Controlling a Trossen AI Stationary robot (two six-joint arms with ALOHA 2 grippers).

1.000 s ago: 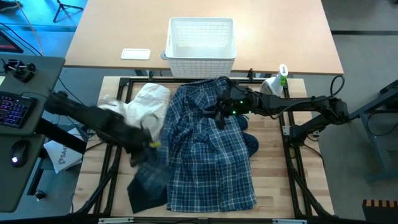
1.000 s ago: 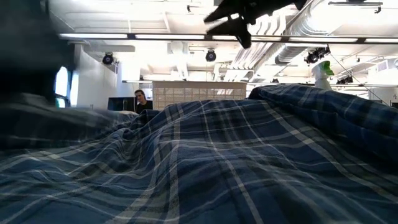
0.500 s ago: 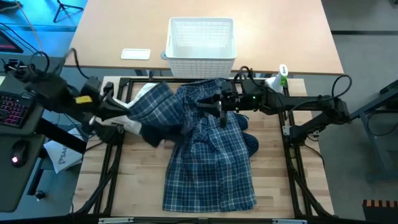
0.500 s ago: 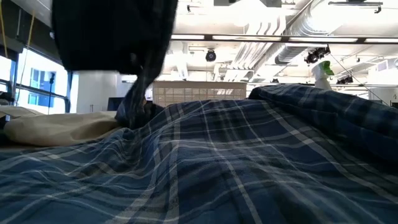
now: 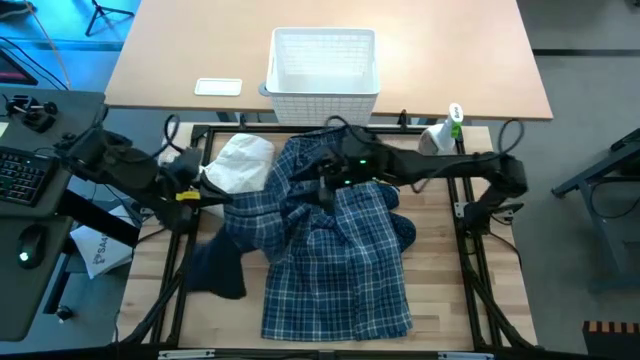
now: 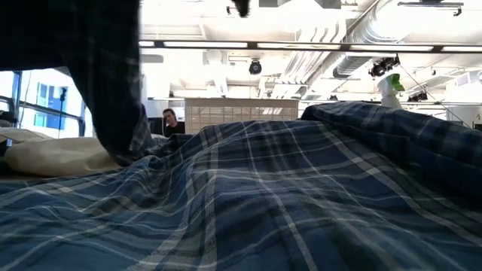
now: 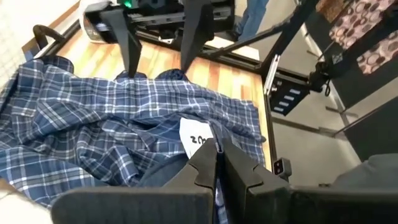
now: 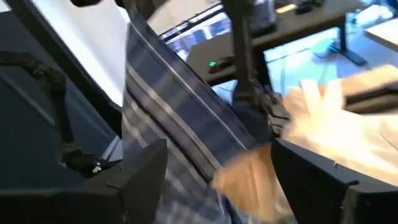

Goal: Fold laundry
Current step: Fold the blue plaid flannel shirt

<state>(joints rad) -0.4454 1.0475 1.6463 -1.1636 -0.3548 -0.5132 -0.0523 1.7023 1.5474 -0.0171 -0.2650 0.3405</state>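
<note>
Across the middle of the table, the blue-and-white plaid shirt point(image 5: 335, 260) is spread out, rumpled, with its hem end toward 6 o'clock and its collar end bunched up toward 12, just short of the white lattice basket point(image 5: 323, 62). One part of it is pulled out toward 9 o'clock, where it's pinched in the left gripper point(image 5: 190, 192); in the left wrist view the two fingers point(image 7: 214, 163) are seen pressed together on plaid cloth right beside a white label point(image 7: 198, 137). A dark navy piece point(image 5: 218, 268) hangs or lies just below that, toward 7 o'clock, and whether it's also caught in the grip can't be told. A cream-coloured cloth point(image 5: 240, 162) sits at about 10 o'clock, touching the plaid.

The right gripper point(image 5: 325, 190) is held over the upper part of the shirt, around 12 o'clock from its middle, with its fingers spread wide apart and nothing between them; in the left wrist view its dark prongs are seen pointing down at the fabric.

Handling-wise, the shirt looks light, floppy and thin, so it'll probably drape and slide rather than hold a shape, and anything grabbed mid-panel will likely just bunch. A seam, shoulder or collar edge would be the safer spot to take hold, ideally two corners at once so it can be tensioned flat. A spray bottle point(image 5: 445, 130) stands at 2 o'clock, clear of the shirt.
</note>
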